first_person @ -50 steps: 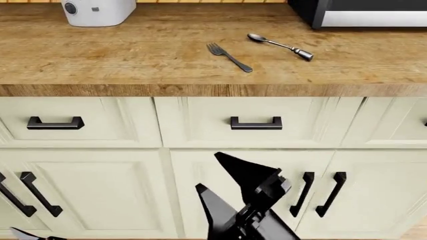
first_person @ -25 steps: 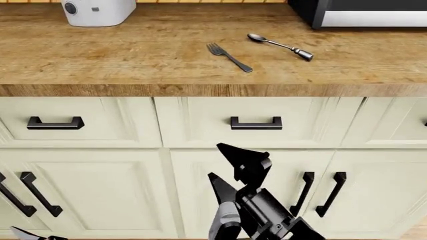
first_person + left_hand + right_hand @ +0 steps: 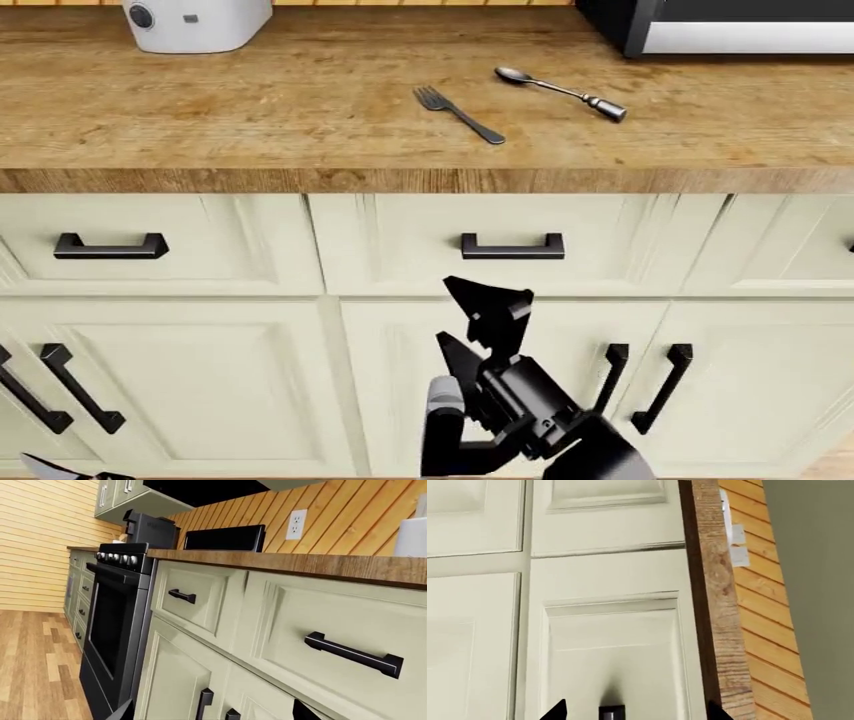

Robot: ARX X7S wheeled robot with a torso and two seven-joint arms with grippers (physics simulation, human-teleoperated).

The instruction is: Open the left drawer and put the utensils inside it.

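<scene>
Wood covers the counter [image 3: 267, 110], where the fork [image 3: 459, 114] and spoon [image 3: 561, 92] lie near each other. Below, the left drawer [image 3: 160, 245] is shut. The right gripper [image 3: 470, 318] has its fingers spread apart, holding nothing. I cannot tell about the left gripper.

Black angular right gripper [image 3: 470, 322], grey-collared black arm [image 3: 534, 420].

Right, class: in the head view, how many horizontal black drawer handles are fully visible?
2. One handle on the left drawer, one handle on the middle drawer. Another may sit cut off at the right edge.
</scene>
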